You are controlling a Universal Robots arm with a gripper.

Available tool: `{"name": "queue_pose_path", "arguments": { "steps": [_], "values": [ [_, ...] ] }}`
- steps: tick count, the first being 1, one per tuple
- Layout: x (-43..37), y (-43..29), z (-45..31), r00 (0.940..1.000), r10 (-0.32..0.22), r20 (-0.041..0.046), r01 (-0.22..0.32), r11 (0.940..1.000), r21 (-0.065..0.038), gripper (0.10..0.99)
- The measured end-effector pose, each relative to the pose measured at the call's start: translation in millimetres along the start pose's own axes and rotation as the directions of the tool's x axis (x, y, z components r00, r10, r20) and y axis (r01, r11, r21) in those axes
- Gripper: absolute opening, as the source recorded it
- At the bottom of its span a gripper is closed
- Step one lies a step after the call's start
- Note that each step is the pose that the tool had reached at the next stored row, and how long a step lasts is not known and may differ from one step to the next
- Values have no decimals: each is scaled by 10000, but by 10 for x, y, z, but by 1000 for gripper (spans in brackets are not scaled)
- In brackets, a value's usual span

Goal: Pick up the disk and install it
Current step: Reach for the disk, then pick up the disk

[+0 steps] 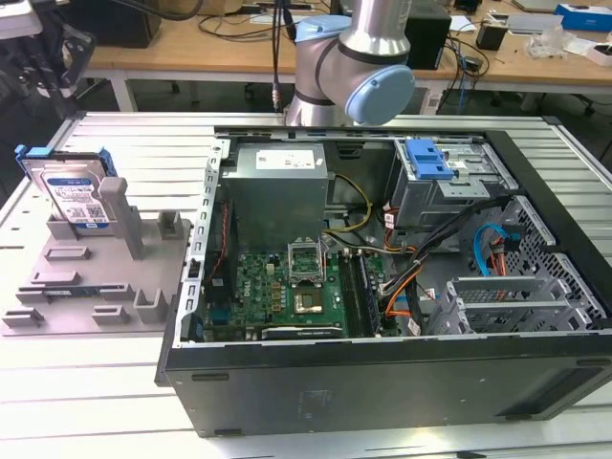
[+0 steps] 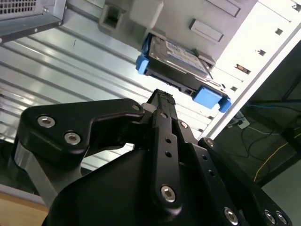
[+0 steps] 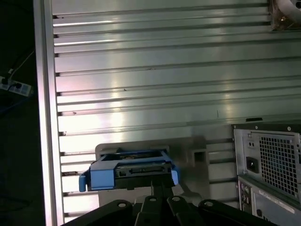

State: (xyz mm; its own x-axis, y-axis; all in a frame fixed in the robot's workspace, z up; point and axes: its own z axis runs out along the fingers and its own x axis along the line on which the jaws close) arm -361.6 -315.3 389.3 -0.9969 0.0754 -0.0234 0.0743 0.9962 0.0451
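The disk [image 1: 73, 194], a silver drive with a white-and-blue label in a bright blue frame, leans upright in the grey holder block [image 1: 91, 277] at the exterior view's left, outside the computer case. Both wrist views show it from above: the disk [image 2: 176, 60] [image 3: 129, 172] lies just beyond my gripper's tips. My gripper [image 2: 162, 99] [image 3: 158, 188] hangs above and short of it, not touching. Its black fingers are pressed together with nothing between them.
The open computer case [image 1: 382, 392] lies on the slatted metal table [image 1: 124, 143], with the motherboard, power supply and cables exposed. A blue plastic clip [image 1: 426, 159] sits on the drive cage at the back of the case. Benches with equipment stand behind.
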Motion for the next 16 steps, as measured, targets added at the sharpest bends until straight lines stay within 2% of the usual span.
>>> {"name": "queue_pose_path", "arguments": {
  "steps": [16],
  "values": [
    [100, 55, 0, 10000, -1, -1, 1, 10000, 0, 106]
  ]
}}
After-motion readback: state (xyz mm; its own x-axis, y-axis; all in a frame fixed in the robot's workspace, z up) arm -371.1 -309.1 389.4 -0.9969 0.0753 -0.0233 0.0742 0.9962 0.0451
